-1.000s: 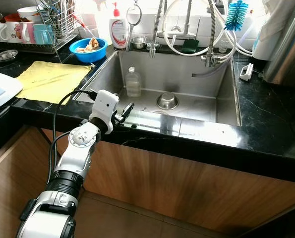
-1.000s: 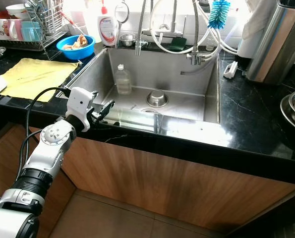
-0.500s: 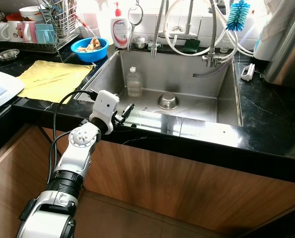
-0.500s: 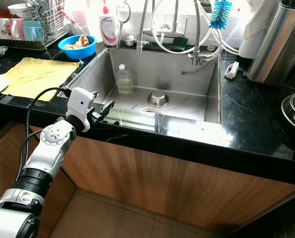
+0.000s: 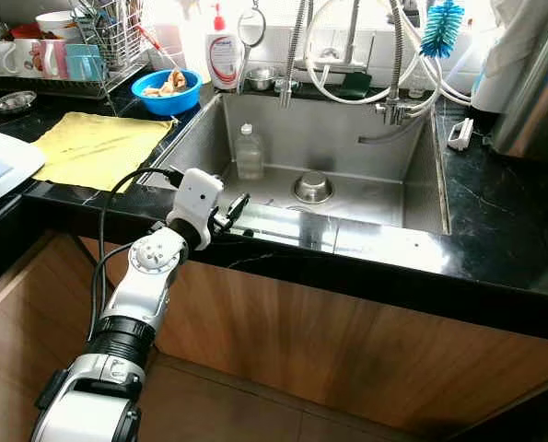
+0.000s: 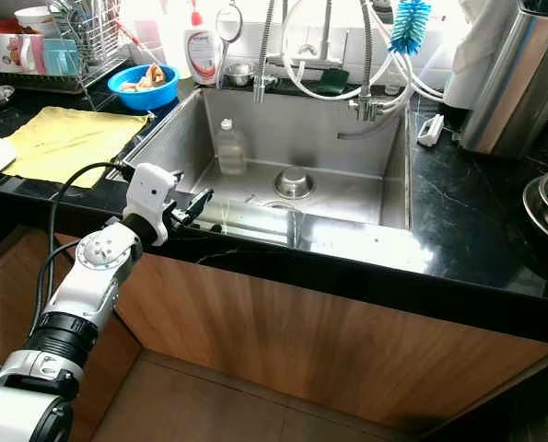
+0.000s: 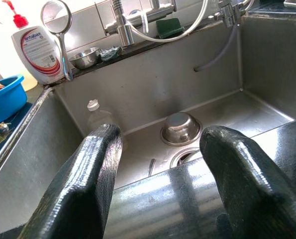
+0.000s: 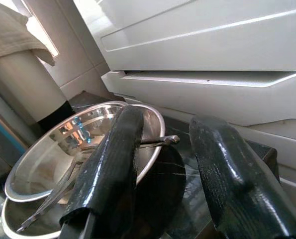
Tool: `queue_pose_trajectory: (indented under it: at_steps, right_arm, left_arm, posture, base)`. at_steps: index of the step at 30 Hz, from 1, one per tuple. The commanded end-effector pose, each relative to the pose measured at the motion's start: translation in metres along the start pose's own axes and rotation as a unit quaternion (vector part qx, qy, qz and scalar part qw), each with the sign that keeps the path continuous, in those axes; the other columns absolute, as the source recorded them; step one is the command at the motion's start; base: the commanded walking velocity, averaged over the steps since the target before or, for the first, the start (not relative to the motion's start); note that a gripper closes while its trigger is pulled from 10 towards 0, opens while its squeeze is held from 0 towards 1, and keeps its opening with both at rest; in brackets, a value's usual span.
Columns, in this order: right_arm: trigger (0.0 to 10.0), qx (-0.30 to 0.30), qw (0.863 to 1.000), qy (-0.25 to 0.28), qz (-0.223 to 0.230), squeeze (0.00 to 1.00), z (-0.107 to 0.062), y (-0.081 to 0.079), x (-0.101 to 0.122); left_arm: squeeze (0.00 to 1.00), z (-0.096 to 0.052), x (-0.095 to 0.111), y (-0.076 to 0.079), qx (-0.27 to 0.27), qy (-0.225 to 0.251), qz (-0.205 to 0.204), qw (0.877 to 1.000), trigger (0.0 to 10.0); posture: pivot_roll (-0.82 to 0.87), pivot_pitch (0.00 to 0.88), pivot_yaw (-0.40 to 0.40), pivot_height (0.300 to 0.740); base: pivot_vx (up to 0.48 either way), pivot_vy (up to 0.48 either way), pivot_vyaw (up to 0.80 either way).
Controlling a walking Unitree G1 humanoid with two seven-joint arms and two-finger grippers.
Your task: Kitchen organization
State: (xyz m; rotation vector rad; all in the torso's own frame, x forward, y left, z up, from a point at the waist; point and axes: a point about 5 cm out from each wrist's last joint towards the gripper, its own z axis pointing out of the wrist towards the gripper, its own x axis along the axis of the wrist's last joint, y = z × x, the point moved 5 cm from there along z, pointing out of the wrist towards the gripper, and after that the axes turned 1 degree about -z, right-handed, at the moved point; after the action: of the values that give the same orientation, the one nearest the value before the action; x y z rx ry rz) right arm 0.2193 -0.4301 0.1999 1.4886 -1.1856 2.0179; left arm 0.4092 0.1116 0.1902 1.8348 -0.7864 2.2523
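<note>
Sink [image 5: 421, 198] holding bottle [image 5: 248, 153], small bowl [image 5: 312, 187] (perhaps steel), left tool [image 5: 238, 205] parted at rim.

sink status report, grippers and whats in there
Left gripper open, hovering at the sink front edge. Right gripper open, by stacked steel bowls. In the basin: plastic bottle, small steel bowl. Nothing in the way.

A yellow cloth [image 5: 97, 147] lies flat on the black bench [image 5: 495, 230] left of the sink — behind it a blue bowl [image 5: 166, 90] holds scraps. A blue bottle brush [image 5: 438, 26] hangs above the taps.
</note>
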Motion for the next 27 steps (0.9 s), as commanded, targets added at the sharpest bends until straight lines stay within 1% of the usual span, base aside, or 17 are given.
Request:
queue_pose_trajectory:
  at_steps: [1, 2, 3, 4, 5, 6, 7, 8, 9, 13, 14, 15, 16, 27]
  right_arm:
    - [6.7, -0.002, 1.000, -0.004, -0.009, 0.00, 0.0013, 0.0006, 0.0007]
    - [3.7, -0.004, 1.000, -0.006, -0.013, 0.00, 0.0012, 0.0014, -0.0002]
    - [3.4, -0.006, 1.000, -0.008, -0.016, 0.00, 0.0012, 0.0021, -0.0008]
    - [3.4, -0.006, 1.000, -0.008, -0.016, 0.00, 0.0012, 0.0022, -0.0011]
    - [3.5, -0.006, 1.000, -0.008, -0.015, 0.00, 0.0012, 0.0021, -0.0014]
    - [4.0, -0.006, 1.000, -0.008, -0.015, 0.00, 0.0012, 0.0018, -0.0015]
    - [4.0, -0.006, 1.000, -0.008, -0.015, 0.00, 0.0012, 0.0018, -0.0015]
    - [6.2, -0.006, 1.000, -0.009, -0.015, 0.00, 0.0012, 0.0014, -0.0019]
    - [10.0, -0.006, 1.000, -0.009, -0.016, 0.00, 0.0014, 0.0011, -0.0019]
    - [10.0, -0.006, 1.000, -0.010, -0.018, 0.00, 0.0021, 0.0006, -0.0023]
    - [3.4, -0.006, 1.000, -0.011, -0.019, 0.00, 0.0023, 0.0003, -0.0025]
    - [3.4, -0.006, 1.000, -0.011, -0.020, 0.00, 0.0024, 0.0000, -0.0026]
    - [0.0, -0.005, 1.000, -0.011, -0.022, 0.00, 0.0024, -0.0003, -0.0028]
    - [0.0, 0.005, 1.000, -0.006, -0.019, 0.00, 0.0031, -0.0073, 0.0009]
  left_arm:
    - [0.00, 0.0039, 0.0055, -0.0005, -0.002, 0.007, 0.007, 1.000, 10.0]
    - [0.00, 0.0038, 0.0055, -0.0005, -0.002, 0.007, 0.007, 1.000, 10.0]
    - [0.00, 0.0038, 0.0055, -0.0005, -0.002, 0.007, 0.007, 1.000, 10.0]
    - [0.00, 0.0038, 0.0056, -0.0004, -0.002, 0.007, 0.008, 1.000, 10.0]
    - [0.00, 0.0038, 0.0056, -0.0004, -0.002, 0.007, 0.008, 1.000, 10.0]
    - [0.00, 0.0037, 0.0055, -0.0004, -0.002, 0.007, 0.008, 1.000, 10.0]
    - [0.00, 0.0037, 0.0055, -0.0004, -0.002, 0.007, 0.008, 1.000, 10.0]
    - [0.00, 0.0037, 0.0055, -0.0003, -0.002, 0.006, 0.008, 1.000, 10.0]
    - [0.00, 0.0038, 0.0055, -0.0003, -0.002, 0.006, 0.008, 1.000, 10.0]
    - [0.00, 0.0039, 0.0054, -0.0002, -0.002, 0.006, 0.008, 1.000, 10.0]
    - [0.00, 0.0039, 0.0054, -0.0002, -0.002, 0.006, 0.008, 1.000, 10.0]
    - [0.00, 0.0039, 0.0054, -0.0001, -0.002, 0.006, 0.008, 1.000, 10.0]
    - [0.00, 0.0040, 0.0054, -0.0002, -0.002, 0.006, 0.009, 1.000, 10.0]
    - [0.00, 0.0042, 0.0052, -0.0002, -0.001, 0.006, 0.008, 1.000, 10.0]
  posture:
    - [-0.01, 0.031, 0.037, 0.740]
    - [-0.01, 0.030, 0.037, 0.740]
    - [-0.01, 0.030, 0.037, 0.740]
    - [-0.01, 0.031, 0.037, 0.740]
    - [-0.01, 0.031, 0.037, 0.740]
    - [-0.01, 0.031, 0.037, 0.740]
    - [-0.01, 0.031, 0.037, 0.740]
    - [-0.01, 0.031, 0.037, 0.740]
    - [-0.01, 0.030, 0.037, 0.740]
    - [-0.01, 0.029, 0.037, 0.740]
    - [-0.01, 0.028, 0.036, 0.740]
    - [-0.01, 0.028, 0.036, 0.740]
    - [-0.01, 0.029, 0.036, 0.740]
    - [-0.01, 0.025, 0.033, 0.740]
  base:
    - [0.000, 0.000, 0.00]
    - [0.000, 0.000, 0.00]
    - [0.000, 0.000, 0.00]
    - [0.000, 0.000, 0.00]
    - [0.000, 0.000, 0.00]
    - [0.000, 0.000, 0.00]
    - [0.000, 0.000, 0.00]
    - [0.000, 0.000, 0.00]
    - [0.000, 0.000, 0.00]
    - [0.000, 0.000, 0.00]
    - [0.000, 0.000, 0.00]
    - [0.000, 0.000, 0.00]
    - [0.000, 0.000, 0.00]
    - [0.000, 0.000, 0.00]
